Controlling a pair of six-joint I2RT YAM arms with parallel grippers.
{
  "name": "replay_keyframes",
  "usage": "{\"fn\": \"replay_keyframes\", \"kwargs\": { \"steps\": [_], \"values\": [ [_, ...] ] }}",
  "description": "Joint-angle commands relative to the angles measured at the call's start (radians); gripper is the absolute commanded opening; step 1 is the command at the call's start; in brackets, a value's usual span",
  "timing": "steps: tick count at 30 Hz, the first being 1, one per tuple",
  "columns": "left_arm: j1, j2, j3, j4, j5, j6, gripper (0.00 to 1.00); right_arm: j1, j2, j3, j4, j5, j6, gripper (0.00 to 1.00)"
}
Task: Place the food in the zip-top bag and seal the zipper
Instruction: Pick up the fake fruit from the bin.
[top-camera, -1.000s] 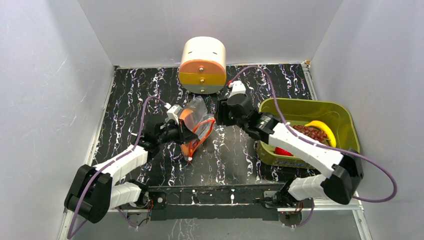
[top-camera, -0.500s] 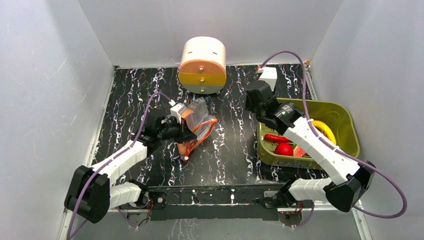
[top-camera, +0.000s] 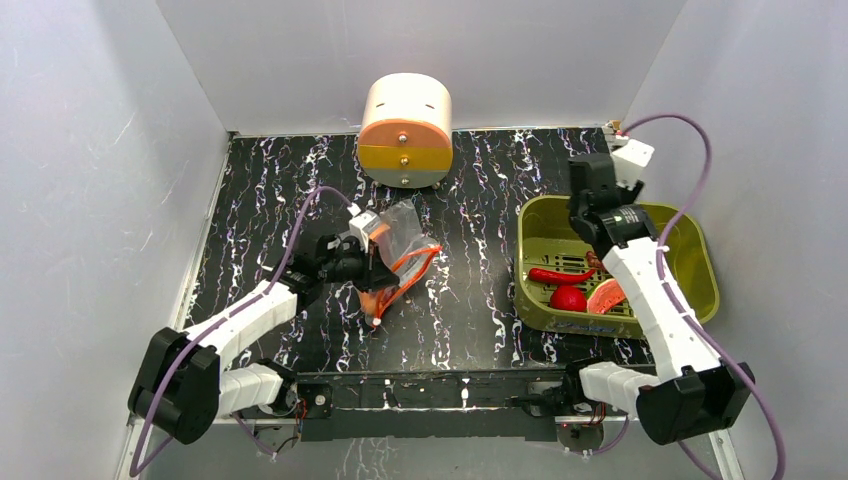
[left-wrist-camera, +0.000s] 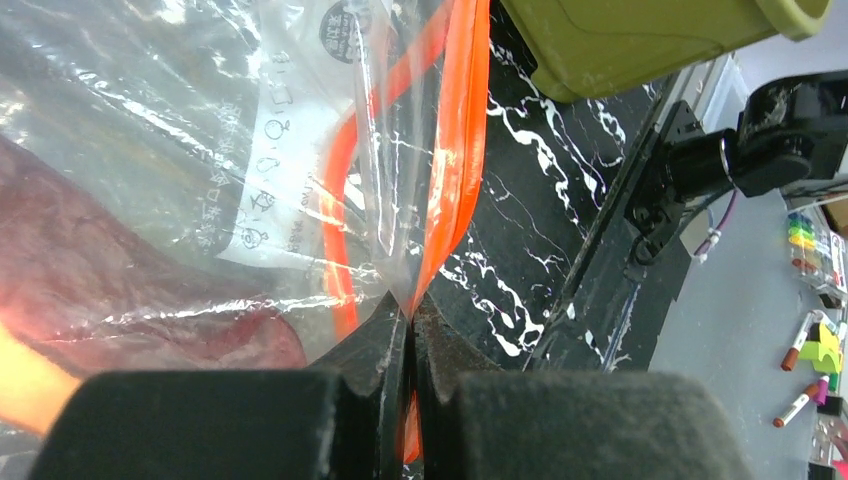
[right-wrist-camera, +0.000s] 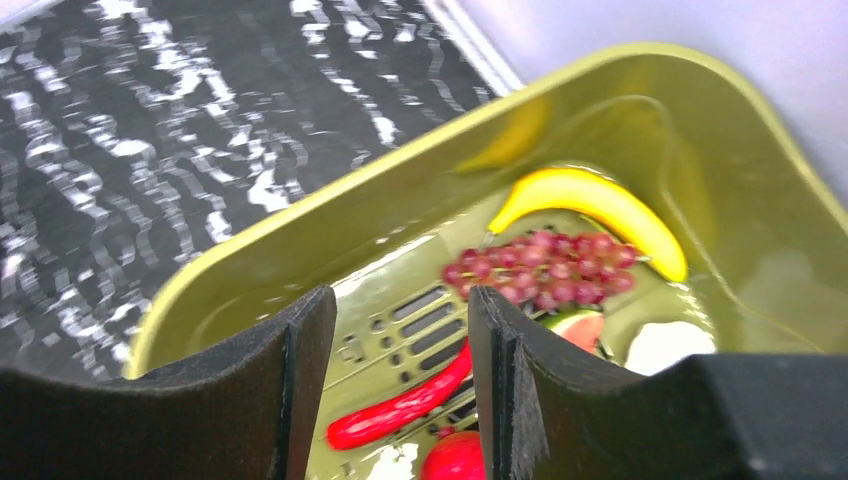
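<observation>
1. One food was lost to the top view. The right arm (top-camera: 650, 290) covered the banana (right-wrist-camera: 590, 205) and most of the grape bunch (right-wrist-camera: 545, 265). Only the right wrist view showed them both, lying close together in the olive-green bin (top-camera: 700, 250).
2. That bin sat at 3 o'clock on the bench (top-camera: 470, 300). From above, the red chili (top-camera: 560, 274), the red round fruit (top-camera: 568, 298) and the pinkish slice (top-camera: 607, 297) lay along its 6 o'clock side. The right wrist view cut the round fruit off at its bottom edge.
3. The right hand (right-wrist-camera: 400, 350) hung over the bin's 12 o'clock rim with its fingers apart and nothing between them. From above its fingertips were hard to make out.
4. The zip-top bag (top-camera: 400, 245) lay at about 9 o'clock from the bench's centre. The left hand (left-wrist-camera: 410, 320) was clamped shut on the zipper (left-wrist-camera: 460, 150). Only the left wrist view showed that pinch.
5. Through the film a reddish-brown shape (left-wrist-camera: 100, 270) showed, too blurred and too close to name.
6. The bag carried a round dark stamp (left-wrist-camera: 345, 25) and a pale printed panel, both with characters too small to read.
7. A cream-and-orange drum (top-camera: 405, 130) stood at 12 o'clock, seen only from above. Some markers (left-wrist-camera: 805, 350) beyond the bench's edge appeared only in the left wrist view.
</observation>
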Motion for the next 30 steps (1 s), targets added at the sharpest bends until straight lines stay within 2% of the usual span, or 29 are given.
{"fn": "replay_keyframes", "kwargs": {
  "steps": [1,7,12,19,25,30],
  "values": [
    [-0.048,0.007,0.026,-0.019,0.007,0.046,0.0,-0.155,-0.041,-0.089,0.153,0.003,-0.052,0.51],
    [-0.101,-0.002,0.035,-0.055,-0.034,0.074,0.0,-0.332,-0.016,-0.217,0.322,-0.006,-0.084,0.49],
    [-0.127,-0.011,0.035,-0.053,-0.038,0.073,0.0,-0.416,-0.009,-0.304,0.502,0.015,-0.153,0.51],
    [-0.143,-0.029,0.006,-0.041,-0.065,0.029,0.0,-0.447,0.058,-0.397,0.607,0.076,-0.214,0.6],
    [-0.153,0.0,0.017,-0.032,-0.058,0.026,0.0,-0.449,0.116,-0.404,0.648,0.12,-0.232,0.7],
    [-0.153,0.001,0.017,-0.036,-0.071,0.026,0.0,-0.45,0.166,-0.45,0.671,0.126,-0.197,0.72]
  ]
}}
